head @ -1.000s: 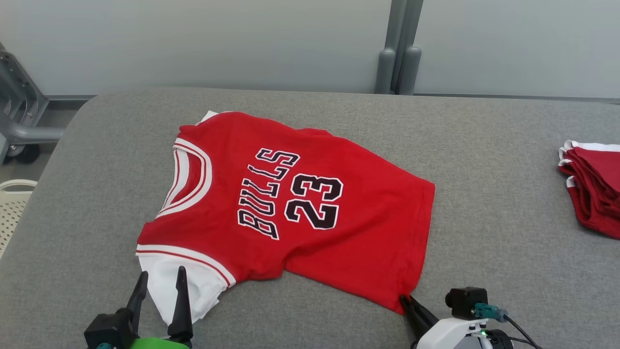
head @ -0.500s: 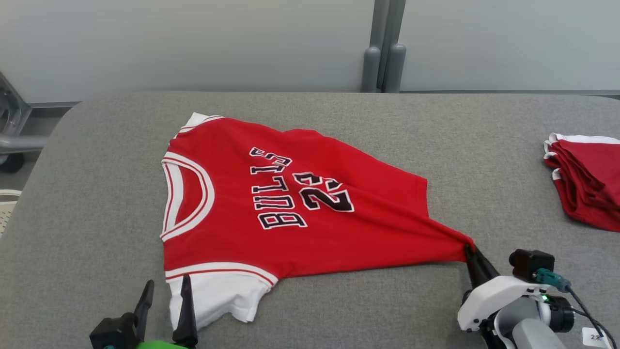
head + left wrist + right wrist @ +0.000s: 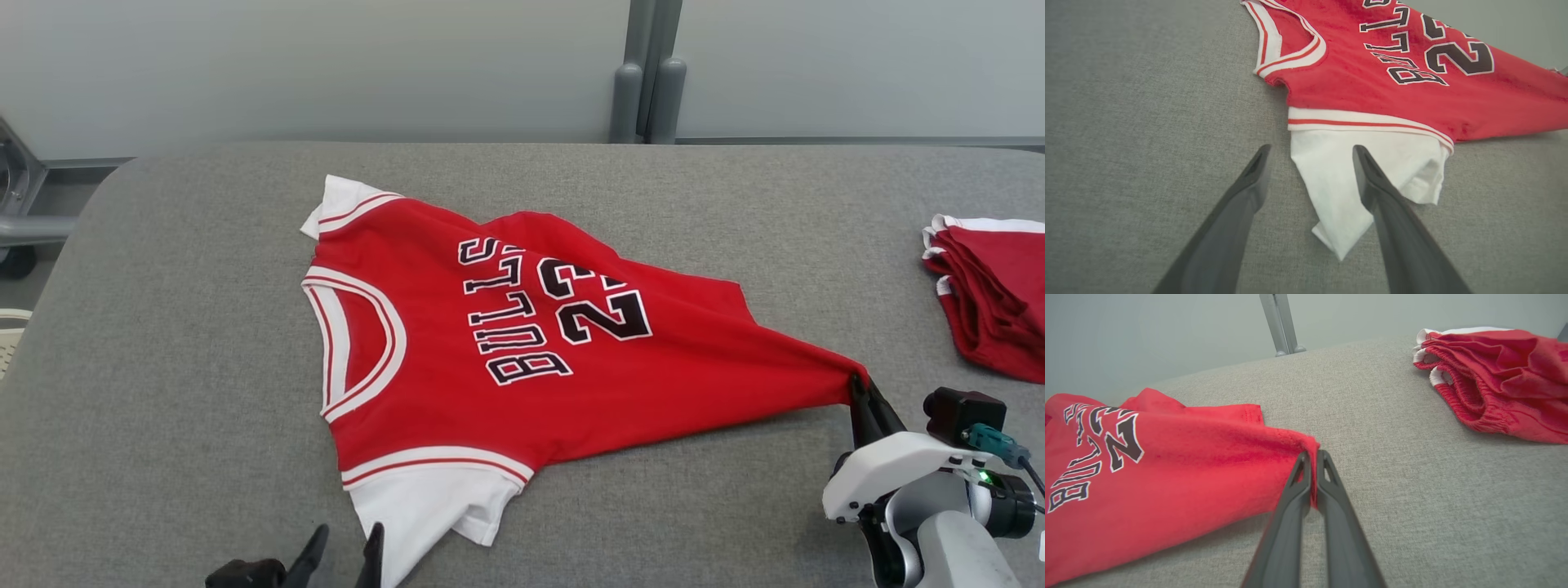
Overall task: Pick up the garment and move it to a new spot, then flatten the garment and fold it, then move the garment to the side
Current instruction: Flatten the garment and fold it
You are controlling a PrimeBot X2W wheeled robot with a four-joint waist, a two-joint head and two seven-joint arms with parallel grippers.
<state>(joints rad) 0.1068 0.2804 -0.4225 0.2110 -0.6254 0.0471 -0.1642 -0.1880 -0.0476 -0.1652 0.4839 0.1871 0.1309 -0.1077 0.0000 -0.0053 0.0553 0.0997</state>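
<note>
- While the red shirt (image 3: 522,351) lies near the middle of the grey table (image 3: 163,327), its printed side faces up — the word BULLS and the number 23 show in black.
- One bottom corner of the shirt is stretched out to a point toward the right side of the table.
- The right gripper (image 3: 857,388) is at that point, near the table's front right part. Its two dark fingers are pressed together, and the red corner is pinched between them.
- The left gripper (image 3: 343,547) is by the front of the table. Its fingers stand wide apart and hold nothing.
- Seen from the left wrist, one finger is over the white sleeve (image 3: 1331,183) and the other is over bare table. Whether a finger touches the cloth, I cannot tell.
- That white sleeve points toward the front of the table. The other sleeve (image 3: 343,204) points toward the back of the table.
- A pile of red clothes (image 3: 992,302) with white trim sits at the right edge of the table — well apart from the shirt.
- A grey post (image 3: 645,73) stands behind the back of the table.
</note>
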